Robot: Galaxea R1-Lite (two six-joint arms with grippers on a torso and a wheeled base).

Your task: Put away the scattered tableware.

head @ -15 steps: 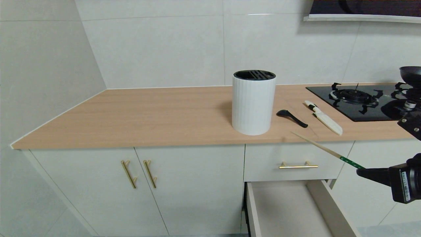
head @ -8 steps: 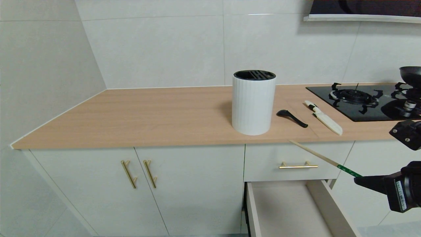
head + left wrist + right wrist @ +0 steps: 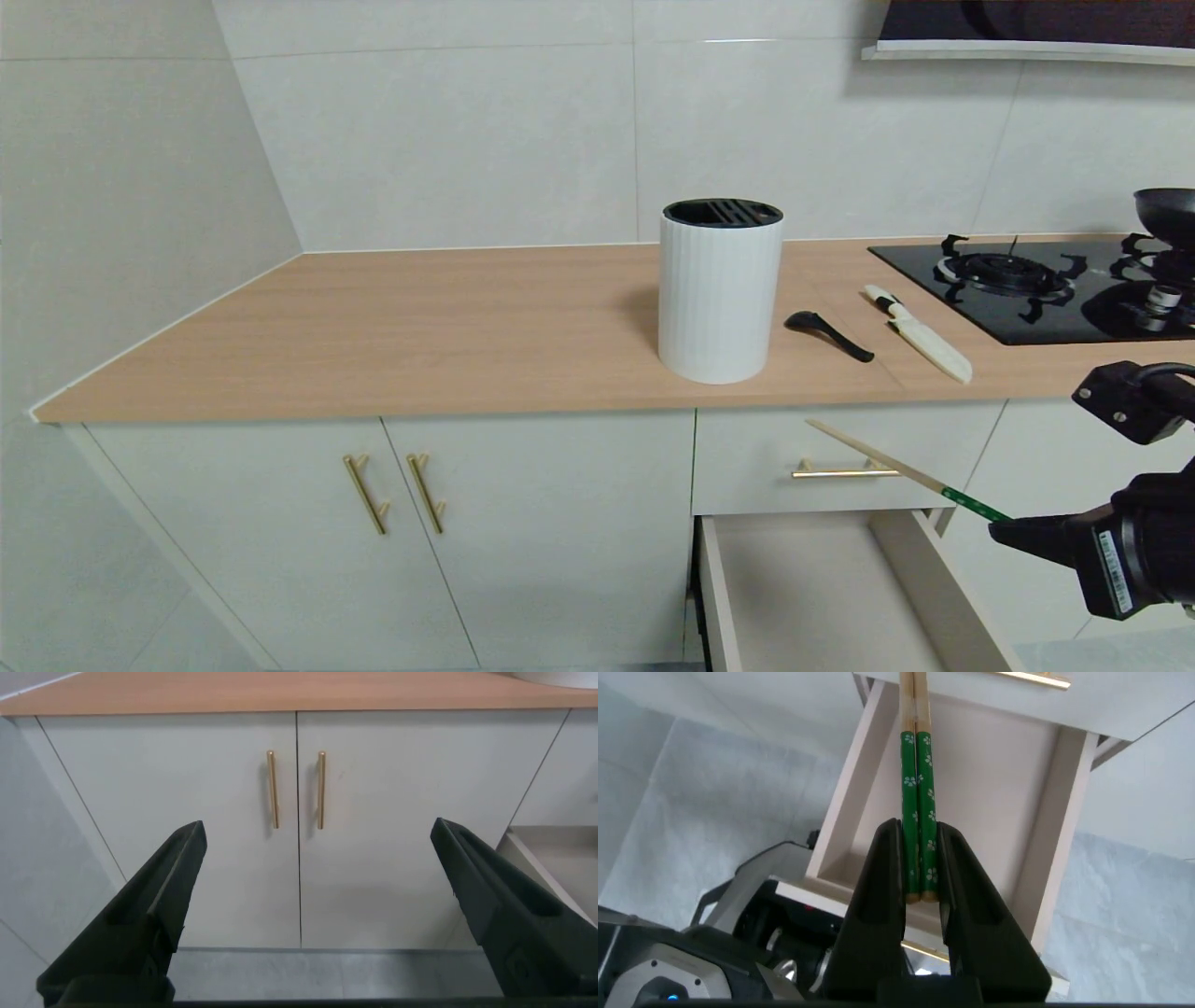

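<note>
Our right hand (image 3: pixel 1006 532) is clamped on the green ends of the chopsticks (image 3: pixel 887 460), slanting them above the open drawer (image 3: pixel 717 583), we judge to lay them inside. Knife (image 3: pixel 920 343) and black spoon (image 3: pixel 826 334) lie on the counter (image 3: pixel 420 336); our left hand (image 3: pixel 318 887) gapes wide, empty.

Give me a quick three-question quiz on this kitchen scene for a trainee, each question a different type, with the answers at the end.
1. True or false: the right gripper holds a ladle.
2. Which item lies closest to the white utensil holder on the countertop? A) a fork B) a black spoon C) a whisk
3. Fill in: under the countertop, the lower ___ stands pulled open.

Key: 1 false, it is shut on a pair of chopsticks; 2 B; 3 drawer.
</note>
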